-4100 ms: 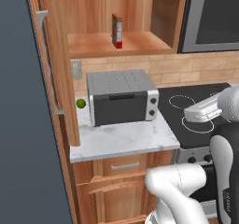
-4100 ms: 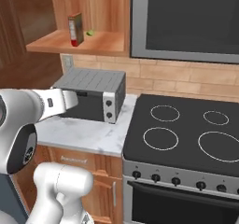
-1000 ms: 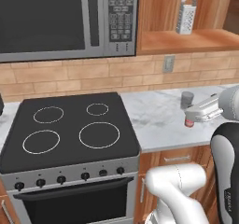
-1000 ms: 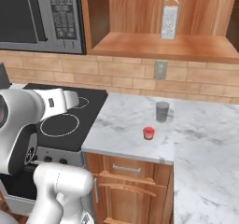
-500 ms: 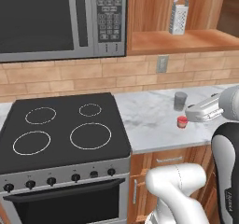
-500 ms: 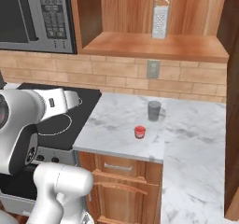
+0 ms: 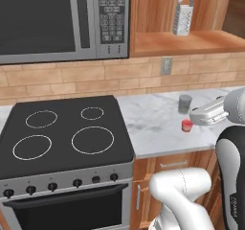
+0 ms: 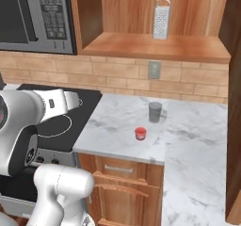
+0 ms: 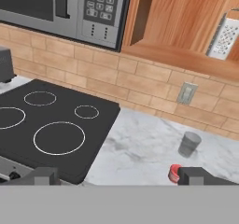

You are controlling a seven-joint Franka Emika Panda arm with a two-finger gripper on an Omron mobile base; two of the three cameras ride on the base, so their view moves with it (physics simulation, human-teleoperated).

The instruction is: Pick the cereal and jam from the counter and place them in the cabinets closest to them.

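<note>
Left base view shows the tiny squat red jam jar with a red lid [image 7: 187, 124] standing upright on the white-grey marbled stone desk [image 7: 153, 128], just in front of a small grey cup [image 7: 184, 103] and apart from it. In the right base view the same jar [image 8: 140, 133] sits out on the open stone surface [image 8: 188, 145], with the cup [image 8: 155, 112] behind it and nearer the brick wall. A black four-ring stovetop [image 7: 62, 133] borders the desk on one side, and a steel-framed microwave [image 7: 57, 20] hangs above that stovetop. Over the desk hangs the warm orange-brown wood-grain cabinet [image 8: 141, 46], its shelf open to the front, and a tall metal grater [image 8: 161, 19] stands upright on that plank. A grey wall socket [image 8: 154, 70] is set into the brick between the shelf and the stone top. The white arm's tool [image 9: 119, 175] hovers in the air short of the desk with its two dark fingertips [image 9: 196, 175] spread wide and nothing between them. In the hand view the jam jar [image 9: 174, 172] lies low and just beside the right-hand fingertip, partly hidden by it, while the cup [image 9: 189, 144] stands a little farther off. The cereal box cannot be made out in these pictures.
</note>
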